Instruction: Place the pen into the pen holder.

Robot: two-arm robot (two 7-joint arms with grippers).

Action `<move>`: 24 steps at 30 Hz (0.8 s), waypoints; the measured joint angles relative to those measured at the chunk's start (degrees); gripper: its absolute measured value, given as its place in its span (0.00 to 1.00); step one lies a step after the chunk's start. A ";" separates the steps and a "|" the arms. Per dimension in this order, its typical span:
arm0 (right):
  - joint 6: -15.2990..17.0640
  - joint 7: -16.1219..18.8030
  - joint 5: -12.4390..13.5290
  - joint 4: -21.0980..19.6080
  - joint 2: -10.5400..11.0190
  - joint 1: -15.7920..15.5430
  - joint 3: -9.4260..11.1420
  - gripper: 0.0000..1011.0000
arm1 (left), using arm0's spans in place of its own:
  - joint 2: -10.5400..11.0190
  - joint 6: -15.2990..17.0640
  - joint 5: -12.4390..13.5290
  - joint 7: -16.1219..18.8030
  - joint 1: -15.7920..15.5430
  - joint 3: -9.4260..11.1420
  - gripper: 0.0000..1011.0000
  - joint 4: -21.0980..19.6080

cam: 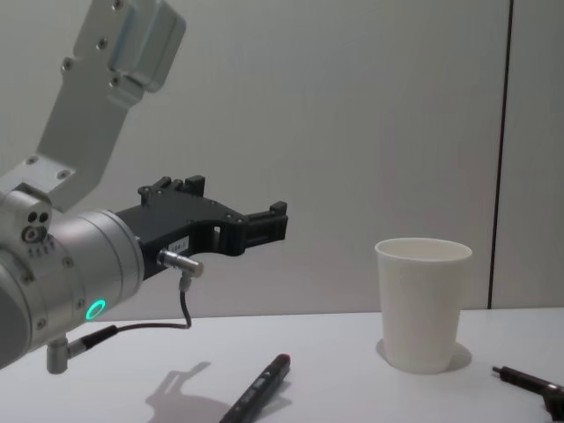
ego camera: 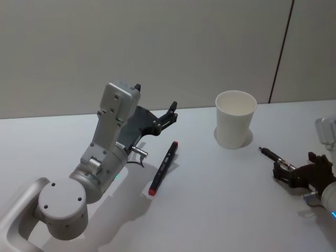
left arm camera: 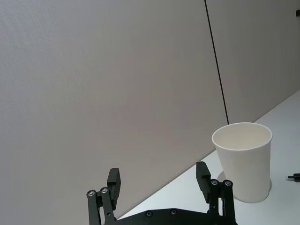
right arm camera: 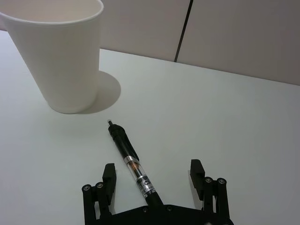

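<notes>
Pale wall panels (ego camera: 157, 42) with one dark vertical seam stood behind a white worktop (ego camera: 210, 210). White tapered paper cup with rolled rim (ego camera: 235, 119) stood upright at the far side, right of centre, with a plain outside. Black pen with a red end (ego camera: 163, 167) lay flat on the worktop mid-scene, well left of the cup, red end nearer the robot. Left tool (left arm camera: 158, 174) hung raised above the worktop just left of that pen, fingers spread wide with nothing between them, pointed toward the wall. A green ring light (cam: 94, 309) glowed on the left arm. Right tool (right arm camera: 153, 168) sat low at the right edge, fingers wide apart and straddling a second black pen with a clear middle section (right arm camera: 129, 154), not closed on it. That pen lay flat, tip toward the cup and apart from it. Its silver band carried print too small to read.
</notes>
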 joint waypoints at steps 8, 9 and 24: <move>-0.04 0.08 0.17 0.21 -0.26 0.06 0.06 0.99 | 0.00 0.00 0.00 0.00 0.00 0.00 0.99 0.00; -0.04 0.09 0.28 0.23 -0.29 0.07 0.08 0.99 | 0.00 0.00 0.00 0.00 0.00 0.00 0.99 0.00; 0.59 -0.12 3.03 1.51 -1.53 0.78 0.59 0.99 | 0.00 0.00 0.00 0.00 0.00 0.00 0.99 0.00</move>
